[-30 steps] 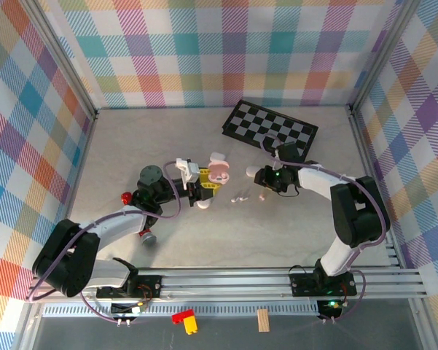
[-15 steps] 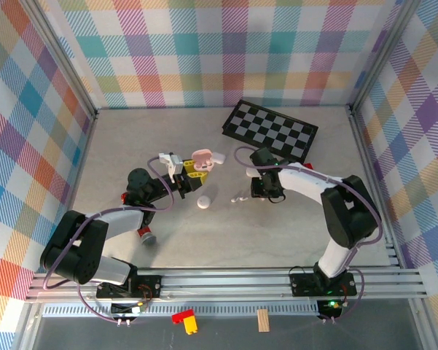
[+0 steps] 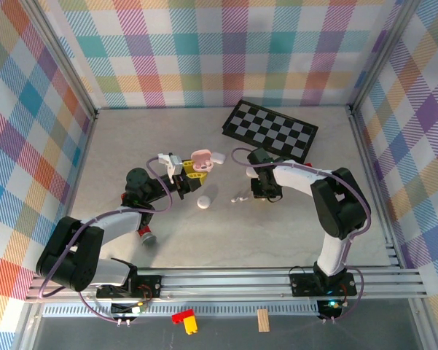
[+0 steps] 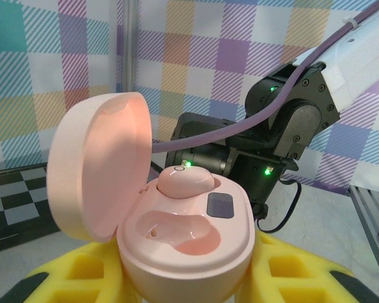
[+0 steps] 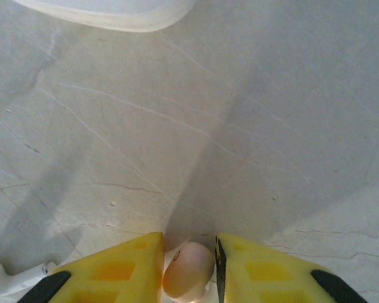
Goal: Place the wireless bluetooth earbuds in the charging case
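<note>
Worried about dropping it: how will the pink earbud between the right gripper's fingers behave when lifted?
The pink earbud looks smooth and rounded, so it may slip or twist in the right gripper. It is tiny, so probably very light.

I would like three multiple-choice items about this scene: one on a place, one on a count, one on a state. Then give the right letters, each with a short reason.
1. Where is the loose pale pink plastic earbud? A in a blue bowl; B between the right gripper's yellow fingers; C on a wooden shelf.
2. How many earbuds sit in the pink oval plastic charging case held by the left gripper? A one; B two; C none.
3. How is the case's lid? A shut; B missing; C swung open.
Answers: 1 B, the fingers flank it closely; 2 A, one seated earbud, the other slot empty; 3 C, the lid stands upright beside the base.
</note>
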